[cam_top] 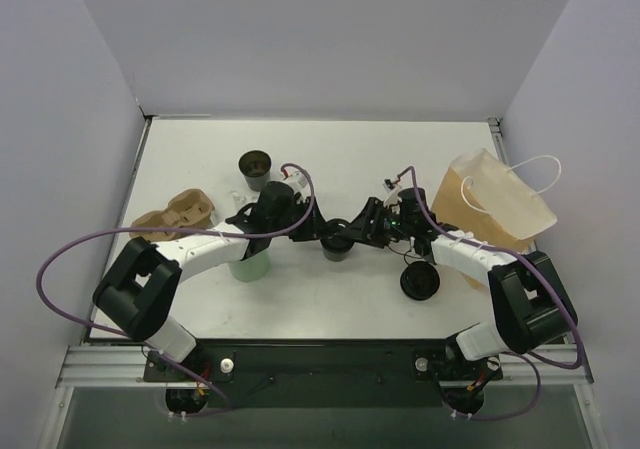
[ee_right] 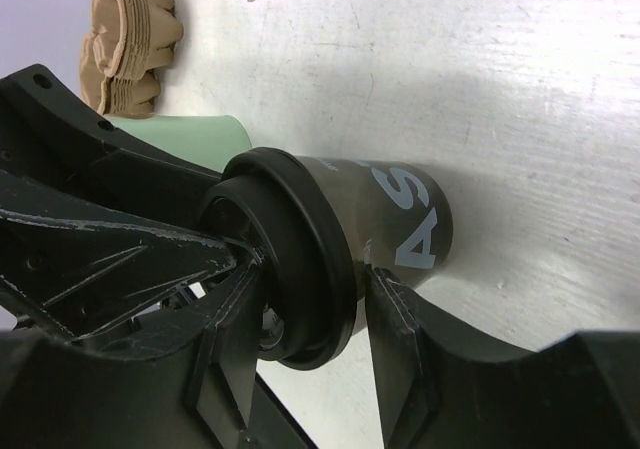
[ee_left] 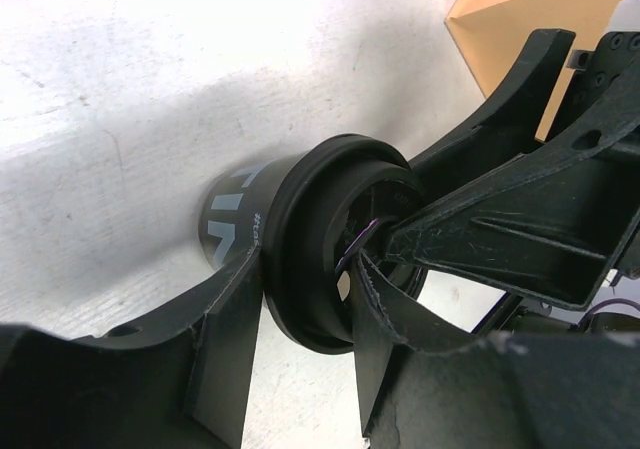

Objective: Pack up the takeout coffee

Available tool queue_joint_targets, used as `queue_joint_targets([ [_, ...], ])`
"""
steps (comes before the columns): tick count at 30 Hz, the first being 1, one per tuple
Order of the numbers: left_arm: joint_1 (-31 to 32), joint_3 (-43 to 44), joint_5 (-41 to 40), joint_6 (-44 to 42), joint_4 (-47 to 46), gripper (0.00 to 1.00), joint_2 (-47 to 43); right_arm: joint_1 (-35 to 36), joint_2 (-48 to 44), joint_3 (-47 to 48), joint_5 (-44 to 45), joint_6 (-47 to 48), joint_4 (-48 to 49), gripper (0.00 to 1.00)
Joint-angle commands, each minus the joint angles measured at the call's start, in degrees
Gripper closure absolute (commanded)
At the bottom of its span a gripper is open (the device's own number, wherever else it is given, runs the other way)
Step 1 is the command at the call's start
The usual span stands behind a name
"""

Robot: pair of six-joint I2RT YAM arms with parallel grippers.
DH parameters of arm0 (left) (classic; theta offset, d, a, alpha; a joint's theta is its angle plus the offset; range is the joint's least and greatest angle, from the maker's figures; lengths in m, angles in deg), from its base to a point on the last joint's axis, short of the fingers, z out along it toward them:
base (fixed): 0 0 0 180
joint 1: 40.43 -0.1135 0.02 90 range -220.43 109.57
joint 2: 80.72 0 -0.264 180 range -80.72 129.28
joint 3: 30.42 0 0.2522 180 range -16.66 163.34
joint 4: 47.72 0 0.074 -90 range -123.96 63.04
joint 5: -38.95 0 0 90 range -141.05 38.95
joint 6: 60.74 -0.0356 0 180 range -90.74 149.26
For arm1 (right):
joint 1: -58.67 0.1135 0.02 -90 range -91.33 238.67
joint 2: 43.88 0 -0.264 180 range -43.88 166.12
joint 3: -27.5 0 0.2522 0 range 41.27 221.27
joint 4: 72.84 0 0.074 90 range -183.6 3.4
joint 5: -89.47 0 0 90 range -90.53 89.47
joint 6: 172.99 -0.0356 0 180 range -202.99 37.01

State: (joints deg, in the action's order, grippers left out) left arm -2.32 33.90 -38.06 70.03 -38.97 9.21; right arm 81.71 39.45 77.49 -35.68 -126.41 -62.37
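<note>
The takeout coffee is a small black cup with pale lettering and a black lid pressed on, upright at mid-table. My left gripper reaches it from the left and my right gripper from the right. In the left wrist view the left gripper pinches the lidded rim of the cup, one finger on the wall and one on the lid top. In the right wrist view the right gripper's fingers are open around the rim of the same cup. I cannot tell whether the cup rests on the table.
A green cup stands under the left arm. A black cup with a brown inside is at the back, and a tan cup carrier at the left. A flat black lid and a paper bag are at the right.
</note>
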Motion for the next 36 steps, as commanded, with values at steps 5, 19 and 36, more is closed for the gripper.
queue_joint_targets([
  [5,-0.2,-0.6,-3.5,-4.0,4.8,0.55,3.9,-4.9,-4.2,0.7,-1.6,4.3,-15.9,0.52],
  [19,0.3,1.9,-3.1,-8.8,9.2,0.55,6.2,-8.3,-5.1,5.9,-1.0,7.8,-20.1,0.67],
  [36,-0.2,4.4,-1.6,-12.6,11.5,0.55,9.4,-9.7,-1.7,10.0,-4.3,10.3,-19.6,0.71],
])
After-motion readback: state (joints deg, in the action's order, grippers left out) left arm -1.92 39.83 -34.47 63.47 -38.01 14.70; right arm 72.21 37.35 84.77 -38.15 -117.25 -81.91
